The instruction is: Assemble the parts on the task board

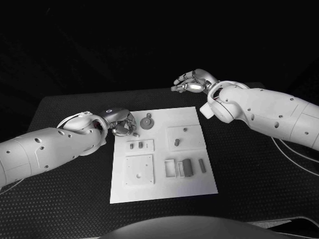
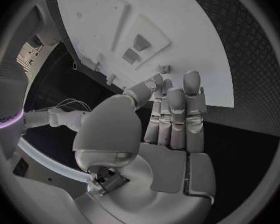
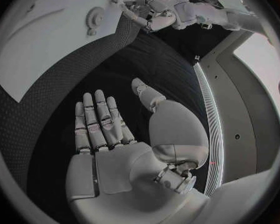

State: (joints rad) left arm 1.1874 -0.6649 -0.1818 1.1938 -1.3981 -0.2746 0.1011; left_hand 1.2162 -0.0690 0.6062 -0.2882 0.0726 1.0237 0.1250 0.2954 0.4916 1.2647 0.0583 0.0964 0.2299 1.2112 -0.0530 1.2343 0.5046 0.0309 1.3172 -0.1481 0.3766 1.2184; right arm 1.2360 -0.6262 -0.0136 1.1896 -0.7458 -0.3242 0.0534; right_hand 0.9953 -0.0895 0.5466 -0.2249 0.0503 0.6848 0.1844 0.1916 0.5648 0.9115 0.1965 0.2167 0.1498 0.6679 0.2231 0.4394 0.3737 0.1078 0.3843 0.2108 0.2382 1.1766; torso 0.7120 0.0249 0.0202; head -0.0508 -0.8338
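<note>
Left hand (image 1: 118,123), fingers curled toward the thumb, at the task board's (image 1: 195,184) far left corner; right hand (image 1: 194,82), fingers apart and empty, beyond it.

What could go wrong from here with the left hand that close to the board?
1. The left hand sits at the task board's far-left corner; a sideways sweep might nudge the board or the round part beside it.
2. The right hand is open, off the board, so it cannot steady it.

Black table (image 1: 73,199) w/ dimpled mat surface (fine dot texture); dark backdrop behind; cables (image 1: 303,154) trail off table's right side.
</note>
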